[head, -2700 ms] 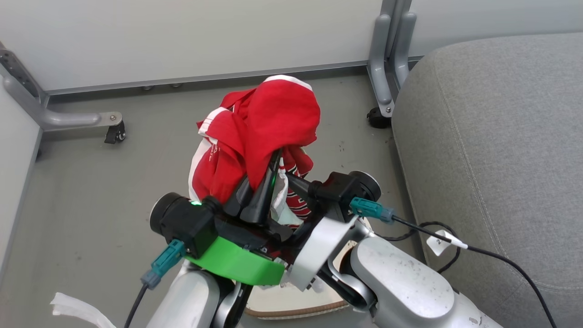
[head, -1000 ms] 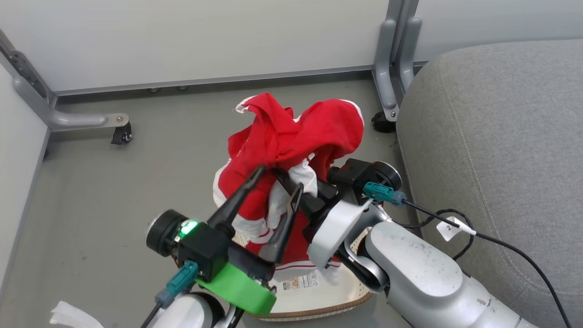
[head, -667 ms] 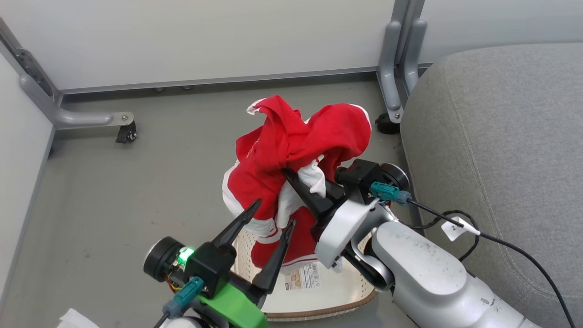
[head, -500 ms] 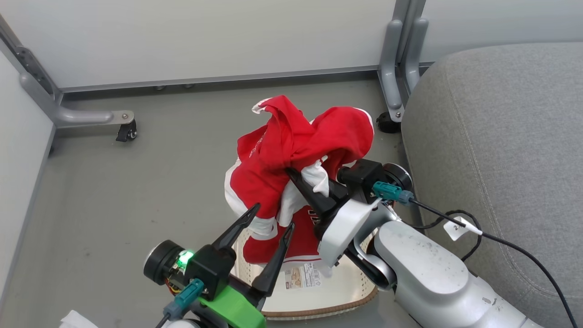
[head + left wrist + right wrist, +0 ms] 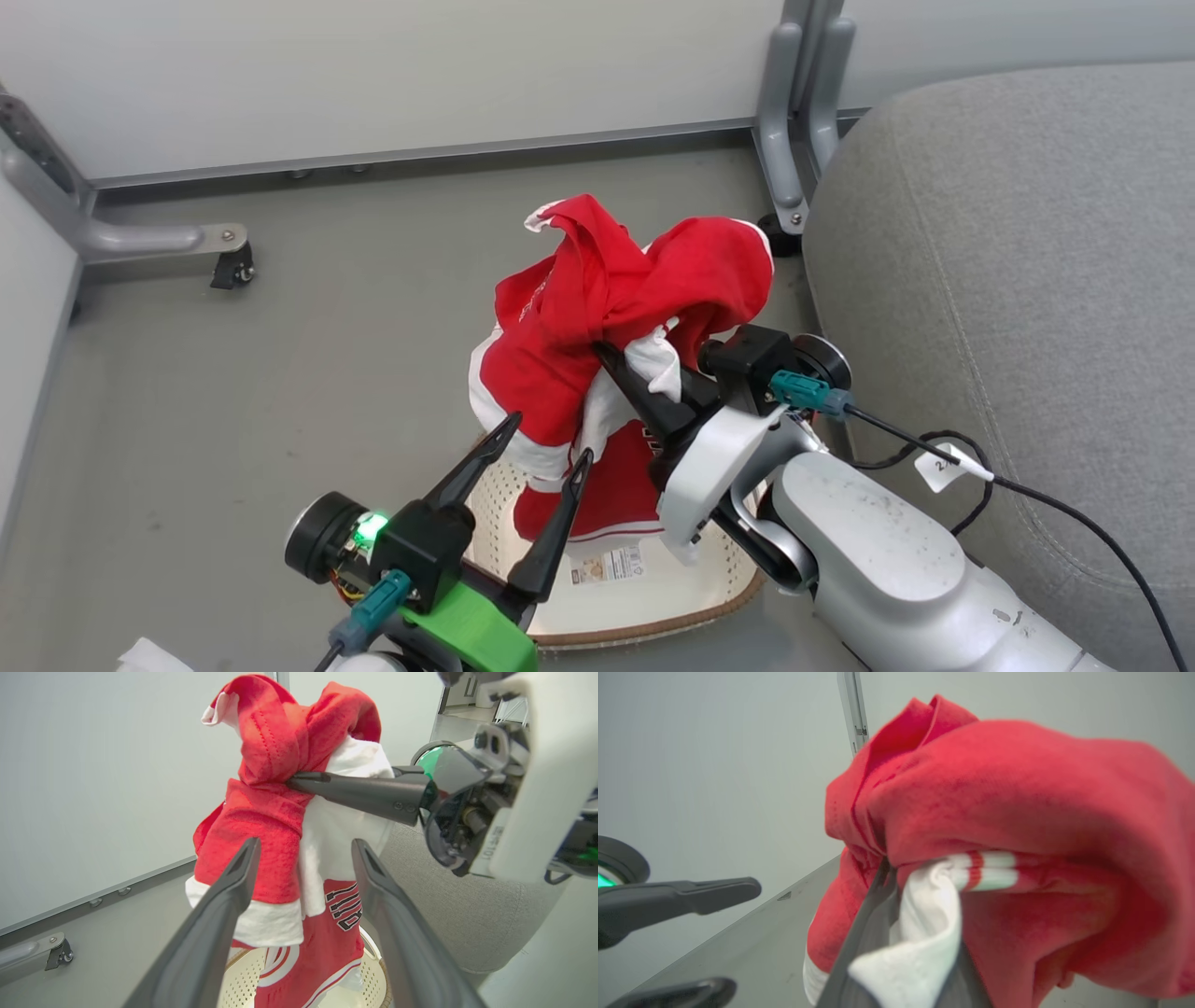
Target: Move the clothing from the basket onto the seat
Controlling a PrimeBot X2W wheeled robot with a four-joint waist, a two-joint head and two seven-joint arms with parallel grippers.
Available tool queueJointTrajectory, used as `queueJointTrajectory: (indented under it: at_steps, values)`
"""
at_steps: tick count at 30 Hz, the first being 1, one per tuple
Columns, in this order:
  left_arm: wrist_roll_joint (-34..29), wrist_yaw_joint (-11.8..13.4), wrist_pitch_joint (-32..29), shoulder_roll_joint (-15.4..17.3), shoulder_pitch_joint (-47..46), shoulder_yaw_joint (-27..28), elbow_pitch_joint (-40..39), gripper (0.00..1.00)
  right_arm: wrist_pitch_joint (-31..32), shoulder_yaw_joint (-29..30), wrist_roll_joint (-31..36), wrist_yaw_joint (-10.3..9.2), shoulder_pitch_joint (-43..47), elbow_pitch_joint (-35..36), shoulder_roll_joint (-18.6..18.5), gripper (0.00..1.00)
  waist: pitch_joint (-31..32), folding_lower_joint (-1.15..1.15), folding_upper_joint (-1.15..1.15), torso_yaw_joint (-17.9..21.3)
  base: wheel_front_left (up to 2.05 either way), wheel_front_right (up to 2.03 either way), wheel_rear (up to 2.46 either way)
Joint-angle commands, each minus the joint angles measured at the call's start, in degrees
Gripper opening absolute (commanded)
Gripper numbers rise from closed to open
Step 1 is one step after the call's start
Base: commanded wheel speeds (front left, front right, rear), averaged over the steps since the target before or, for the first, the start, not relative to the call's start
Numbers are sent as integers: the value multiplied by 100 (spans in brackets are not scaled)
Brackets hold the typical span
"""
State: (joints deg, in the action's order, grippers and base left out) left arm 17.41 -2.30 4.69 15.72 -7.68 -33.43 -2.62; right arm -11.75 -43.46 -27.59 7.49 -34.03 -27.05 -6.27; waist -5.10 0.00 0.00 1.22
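The red jersey (image 5: pixel 607 308) with white sleeves hangs bunched above the cream basket (image 5: pixel 691 597), its lower hem still dangling into the basket. My right gripper (image 5: pixel 605 353) is shut on the jersey (image 5: pixel 1017 812) near its top fold, fabric draped over its fingers. My left gripper (image 5: pixel 546 443) stands open just below and left of the cloth, its fingers (image 5: pixel 233 877) apart with nothing pinched, the jersey (image 5: pixel 280 812) hanging beyond them. The grey seat (image 5: pixel 1008 280) lies to the right, bare. Much of the basket (image 5: pixel 243 975) is hidden by both arms.
A white panel wall with a metal rail runs along the back. Caster legs (image 5: pixel 229 266) and a grey post (image 5: pixel 794 112) stand on the grey floor. A black cable with a white tag (image 5: pixel 943 467) trails across the seat's edge. White scrap lies at the bottom left (image 5: pixel 140 658).
My left gripper has let go of the jersey, opened and dropped back toward the basket. The right gripper has taken hold and has carried the jersey slightly right, toward the seat.
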Motion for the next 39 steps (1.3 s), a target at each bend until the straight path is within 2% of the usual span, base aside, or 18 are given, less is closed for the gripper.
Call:
queueJointTrajectory:
  at_steps: [1, 15, 26, 33, 39]
  values:
    - [-38, 22, 24, 50, -97, 8, 12, 100, -34, 39, 5, 0, 13, 9, -18, 0, -88, 0, 0, 131, 0, 0, 0]
    - [-139, 15, -93, 156, -337, -52, -27, 100, -142, 283, 58, 0, -10, 73, -2, 0, -451, 0, 0, 1212, 0, 0, 0]
    - [-229, -6, -290, 304, -531, -111, -197, 100, -272, 715, 151, 0, 81, 245, 16, 0, -830, 0, 0, 2038, 0, 0, 0]
    - [-296, -6, -449, 452, -724, -90, -411, 100, -328, 1140, 234, 0, -18, 423, 40, 0, -1218, 0, 0, 2397, 0, 0, 0]
    - [-392, -77, -564, 473, -969, -161, -561, 100, -356, 1748, 340, 0, -320, 511, -122, 0, -1533, 0, 0, 2526, 0, 0, 0]
